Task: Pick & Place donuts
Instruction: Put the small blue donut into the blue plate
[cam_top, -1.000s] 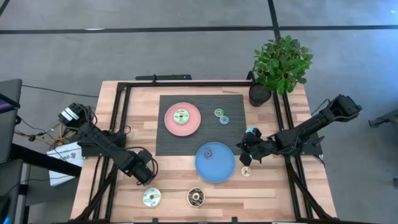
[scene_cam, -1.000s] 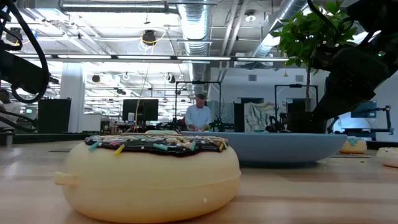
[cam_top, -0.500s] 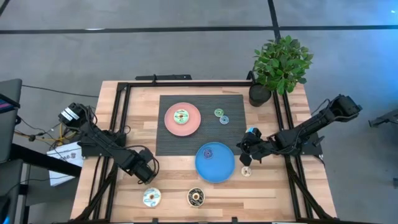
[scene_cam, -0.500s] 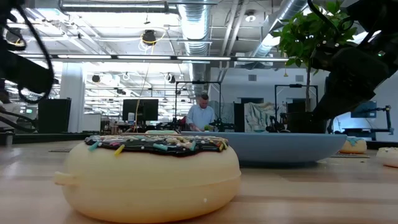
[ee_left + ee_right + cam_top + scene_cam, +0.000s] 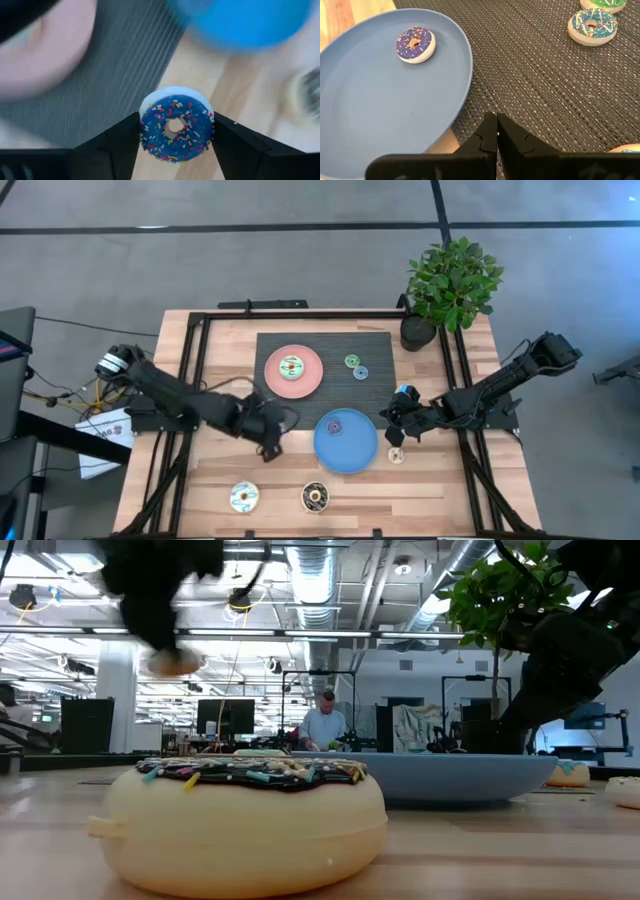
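Observation:
My left gripper [image 5: 270, 438] hangs above the table between the pink plate [image 5: 272, 385] and the blue plate [image 5: 357, 460], shut on a blue-iced sprinkled donut [image 5: 176, 125]; the low view shows that donut [image 5: 175, 662] high off the table. My right gripper [image 5: 496, 131] is shut and touches nothing, low over the dark mat [image 5: 545, 90] by the blue plate's edge [image 5: 462, 75]. A purple donut [image 5: 415, 44] lies on the blue plate and a green one [image 5: 291, 366] on the pink plate. A green donut [image 5: 352, 361] and a blue one [image 5: 361, 372] lie on the mat. My left gripper pinches the blue donut by its outer rim [image 5: 145, 131], one finger [image 5: 125, 142] on each of two opposite sides. The donut is lifted clear of the table, its iced face toward the wrist camera.
A white donut [image 5: 244, 497] and a dark brown one [image 5: 315, 497] lie on the wood near the table's near edge; the brown one fills the low view [image 5: 245, 825]. A cream donut [image 5: 397, 455] lies beside the right gripper. A potted plant [image 5: 450, 285] stands at the far right corner.
My left arm has swung from the table's near left toward the right and far side, carrying the donut, and now hangs between the two plates. In the low view the gripper with the donut has come in from the left. The right arm has kept still.

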`<state>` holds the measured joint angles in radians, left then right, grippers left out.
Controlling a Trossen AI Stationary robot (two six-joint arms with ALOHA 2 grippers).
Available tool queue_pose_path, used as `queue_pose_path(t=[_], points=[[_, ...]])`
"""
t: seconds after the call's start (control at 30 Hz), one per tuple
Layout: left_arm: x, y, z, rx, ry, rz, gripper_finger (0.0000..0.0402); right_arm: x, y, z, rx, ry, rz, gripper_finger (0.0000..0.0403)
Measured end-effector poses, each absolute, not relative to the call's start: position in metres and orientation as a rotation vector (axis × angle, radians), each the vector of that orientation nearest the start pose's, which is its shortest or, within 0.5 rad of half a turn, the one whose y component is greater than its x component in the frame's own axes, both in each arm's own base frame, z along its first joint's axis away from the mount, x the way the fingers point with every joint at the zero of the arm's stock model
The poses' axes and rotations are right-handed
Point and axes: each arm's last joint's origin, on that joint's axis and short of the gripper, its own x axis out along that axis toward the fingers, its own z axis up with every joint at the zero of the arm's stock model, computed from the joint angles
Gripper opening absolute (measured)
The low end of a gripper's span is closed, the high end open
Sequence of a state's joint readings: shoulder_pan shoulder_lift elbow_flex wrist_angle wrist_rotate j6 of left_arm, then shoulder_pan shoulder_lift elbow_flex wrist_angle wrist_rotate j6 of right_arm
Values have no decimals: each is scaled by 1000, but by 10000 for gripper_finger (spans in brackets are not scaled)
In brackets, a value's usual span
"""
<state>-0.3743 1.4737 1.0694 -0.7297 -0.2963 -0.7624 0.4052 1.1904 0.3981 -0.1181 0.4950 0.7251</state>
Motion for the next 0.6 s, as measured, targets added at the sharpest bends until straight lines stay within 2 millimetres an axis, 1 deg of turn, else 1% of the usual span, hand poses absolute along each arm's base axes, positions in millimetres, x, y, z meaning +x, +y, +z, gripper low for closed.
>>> queue_pose_path(t=[0.13, 0.2, 0.23, 0.33, 0.43, 0.5, 0.6], points=[[296, -88, 270, -210, 781, 200, 219, 184, 64, 143, 288, 735, -367, 1], [314, -82, 276, -189, 692, 153, 219, 184, 64, 143, 288, 734, -368, 1], [323, -79, 276, -183, 676, 128, 219, 184, 64, 143, 288, 735, -368, 1], [358, -73, 266, -152, 708, 57, 219, 184, 64, 143, 287, 735, -368, 1], [388, -75, 246, -92, 846, -23, 219, 184, 64, 143, 287, 736, -368, 1], [402, -79, 233, -60, 950, -33, 219, 184, 64, 143, 287, 735, -368, 1], [414, -83, 215, -23, 1100, 1, 219, 184, 64, 143, 287, 735, -368, 1]])
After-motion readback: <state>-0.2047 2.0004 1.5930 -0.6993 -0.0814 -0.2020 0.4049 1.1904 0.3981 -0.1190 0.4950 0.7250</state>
